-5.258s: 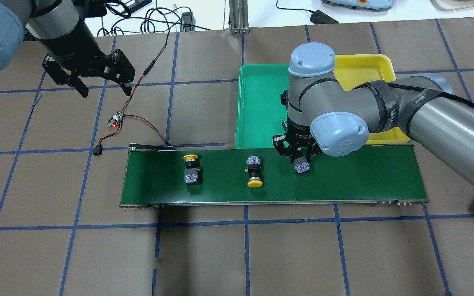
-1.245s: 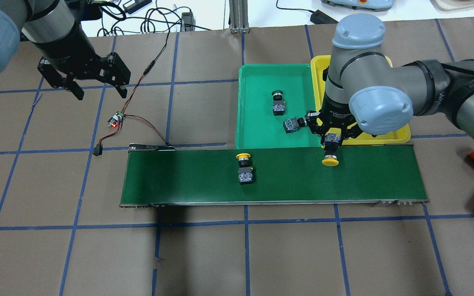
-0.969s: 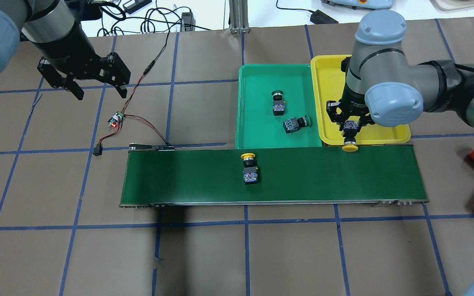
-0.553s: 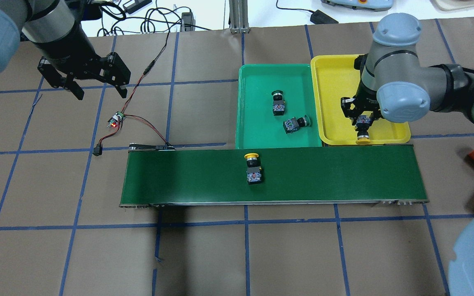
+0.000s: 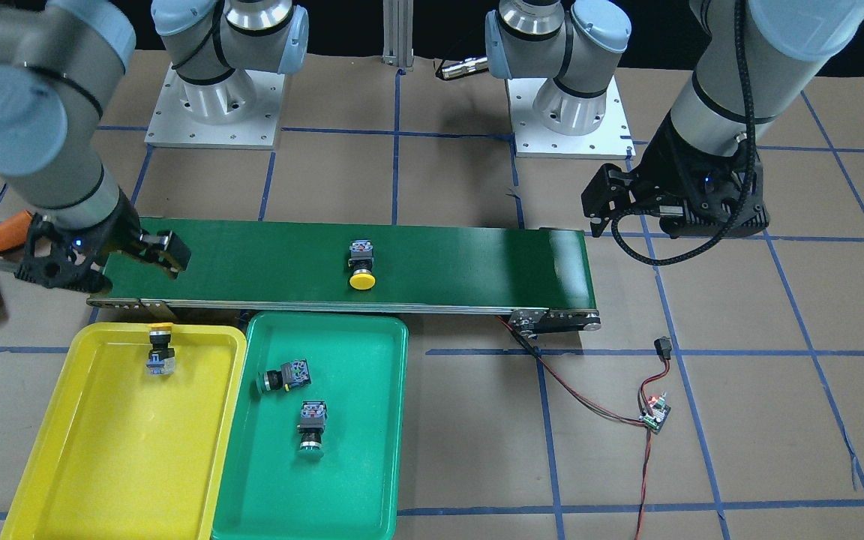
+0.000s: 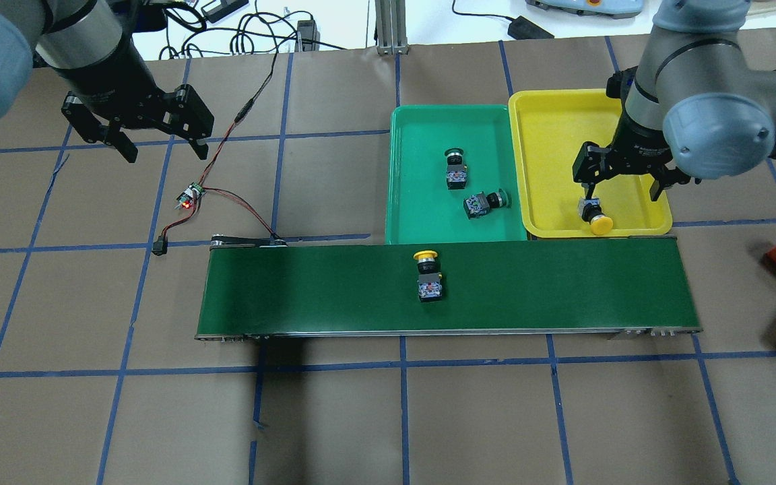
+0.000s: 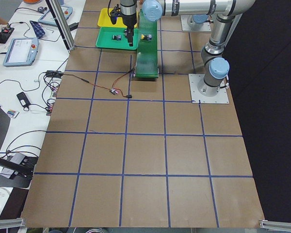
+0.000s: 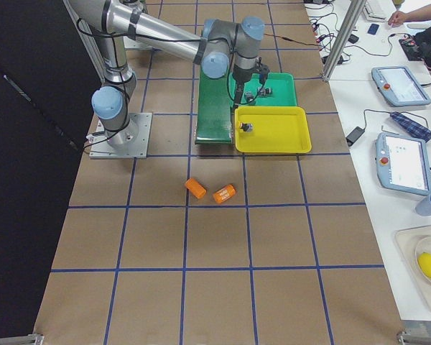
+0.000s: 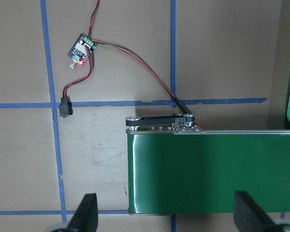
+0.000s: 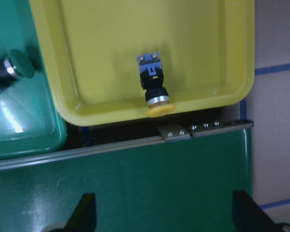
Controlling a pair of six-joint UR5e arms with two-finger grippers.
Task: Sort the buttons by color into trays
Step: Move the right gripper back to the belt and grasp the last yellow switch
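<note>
Overhead exterior: yellow button (image 6: 595, 217) seen leaning on yellow tray (image 6: 550, 148) rim; rollout risked.
Right pincer (image 6: 620, 180): spread wide, empty.
Left pincer (image 6: 164, 149): spread, empty.

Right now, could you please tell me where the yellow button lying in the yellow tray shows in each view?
Front-facing: button, lower left.
Overhead: button, right of centre.
Exterior left: too small to tell.
Exterior right: button, upper centre.
Left wrist: absent.
Right wrist: button, centre.
Shared landmark: yellow tray holding it.
</note>
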